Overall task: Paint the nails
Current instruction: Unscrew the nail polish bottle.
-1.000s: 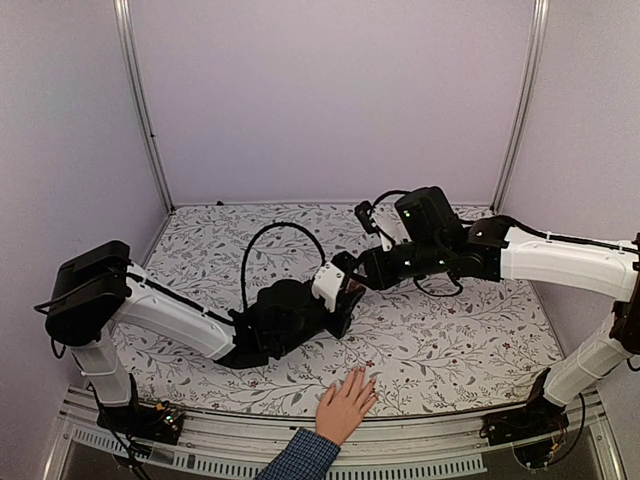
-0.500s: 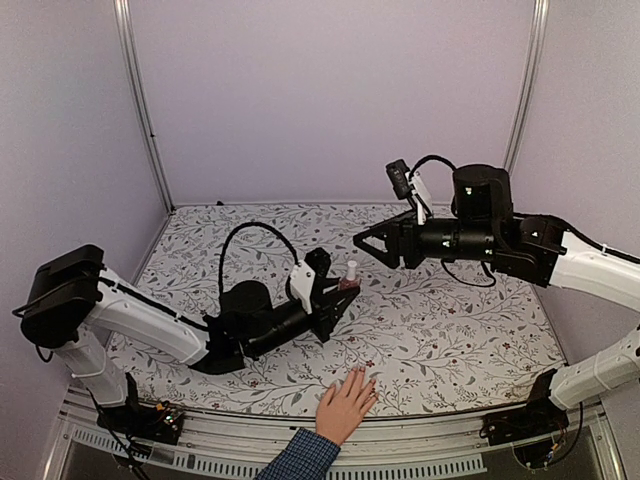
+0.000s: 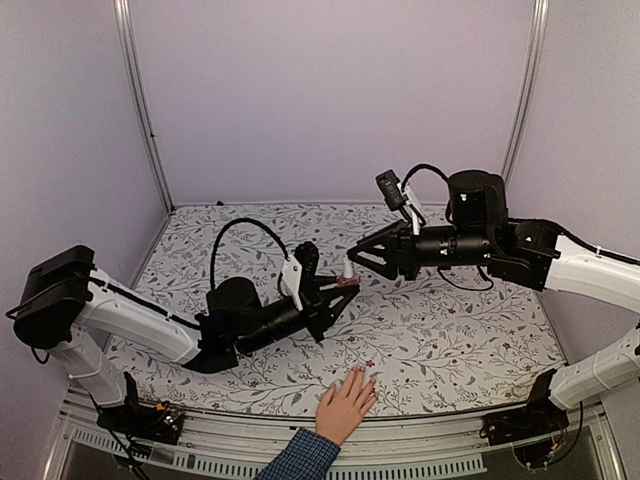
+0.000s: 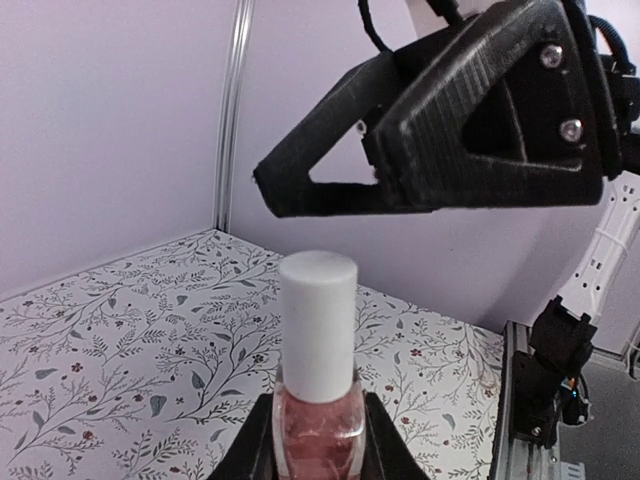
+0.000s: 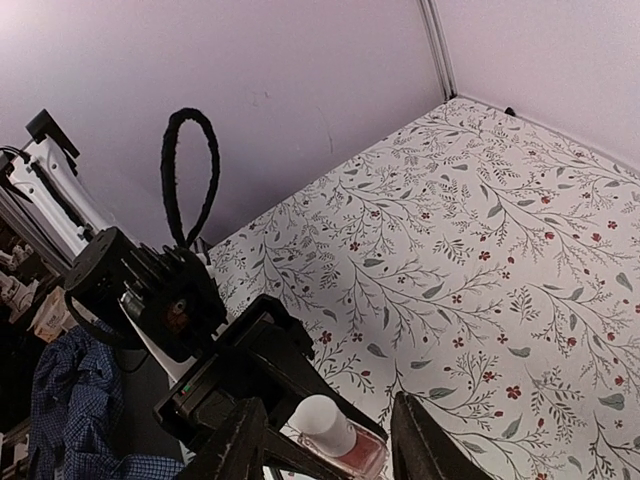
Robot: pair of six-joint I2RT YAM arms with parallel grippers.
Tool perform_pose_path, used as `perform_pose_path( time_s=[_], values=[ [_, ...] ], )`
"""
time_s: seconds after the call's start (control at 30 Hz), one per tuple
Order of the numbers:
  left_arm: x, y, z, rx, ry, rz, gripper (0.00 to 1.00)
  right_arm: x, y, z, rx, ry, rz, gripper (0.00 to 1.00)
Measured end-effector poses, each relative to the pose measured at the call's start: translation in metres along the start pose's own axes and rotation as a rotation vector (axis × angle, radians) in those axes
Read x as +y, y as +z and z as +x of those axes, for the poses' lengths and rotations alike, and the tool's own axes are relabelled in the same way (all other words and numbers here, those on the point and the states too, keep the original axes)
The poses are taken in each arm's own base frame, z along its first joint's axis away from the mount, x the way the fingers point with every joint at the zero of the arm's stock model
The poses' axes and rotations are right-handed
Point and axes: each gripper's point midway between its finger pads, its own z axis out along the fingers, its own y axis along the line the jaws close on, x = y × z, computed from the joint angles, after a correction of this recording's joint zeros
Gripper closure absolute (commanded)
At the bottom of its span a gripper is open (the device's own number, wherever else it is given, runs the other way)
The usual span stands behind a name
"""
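Over the middle of the floral-print table (image 3: 450, 340), the small pink glass bottle with a white cap (image 3: 349, 274) stands upright between the left gripper (image 3: 338, 292) fingers, off the surface. The right gripper (image 3: 354, 259) is just right of it, its open fingers just above the cap. A light-skinned human hand in a blue checked sleeve (image 3: 347, 403) lies flat at the table's near edge, in front of both.

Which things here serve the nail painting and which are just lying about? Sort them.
In the job: polish bottle, gripped in left pincer; right pincer, open by its white cap; person's hand at the near edge.
Lying about: floral table cover; black cable loop.
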Motion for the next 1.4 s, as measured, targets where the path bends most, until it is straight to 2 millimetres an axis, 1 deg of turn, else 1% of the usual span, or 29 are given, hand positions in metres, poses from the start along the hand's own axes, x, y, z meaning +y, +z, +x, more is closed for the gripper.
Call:
perform_pose_path(
  time_s=[0.17,0.23,0.37,0.57,0.67,0.7,0.8,0.9,1.0,1.3,1.4],
  values=[
    [0.0,0.0,0.001,0.005,-0.01,0.008,1.0,0.0,0.01,0.015,0.053,-0.005,-0.004,0.62],
    [0.0,0.001,0.001,0.006,-0.012,0.012,1.0,0.0,0.014,0.02,0.074,-0.006,-0.003,0.65],
    [0.0,0.001,0.001,0.007,-0.012,0.014,1.0,-0.002,0.019,0.026,0.099,-0.009,0.008,0.69],
    [0.0,0.003,0.002,0.019,-0.015,0.01,1.0,-0.003,0.02,0.027,0.102,-0.016,0.013,0.89],
    [0.003,0.003,0.004,0.028,-0.035,0.001,1.0,-0.007,0.021,0.027,0.102,-0.036,0.032,0.99],
    [0.004,0.003,0.005,0.03,-0.039,-0.001,1.0,-0.008,0.021,0.028,0.103,-0.037,0.035,1.0],
    [0.004,0.003,0.005,0.03,-0.047,-0.001,0.94,-0.008,0.022,0.027,0.101,-0.038,0.038,1.0],
    [0.004,0.003,0.005,0.03,-0.055,-0.001,0.85,-0.009,0.022,0.027,0.098,-0.038,0.044,1.0],
    [0.005,0.003,0.005,0.03,-0.064,-0.001,0.79,-0.01,0.022,0.027,0.097,-0.038,0.048,1.0],
    [0.005,0.004,0.004,0.028,-0.066,0.0,0.68,-0.011,0.022,0.026,0.095,-0.023,0.055,1.0],
    [0.004,0.006,0.001,0.02,-0.063,0.003,0.67,-0.01,0.022,0.027,0.095,-0.012,0.053,1.0]
  ],
)
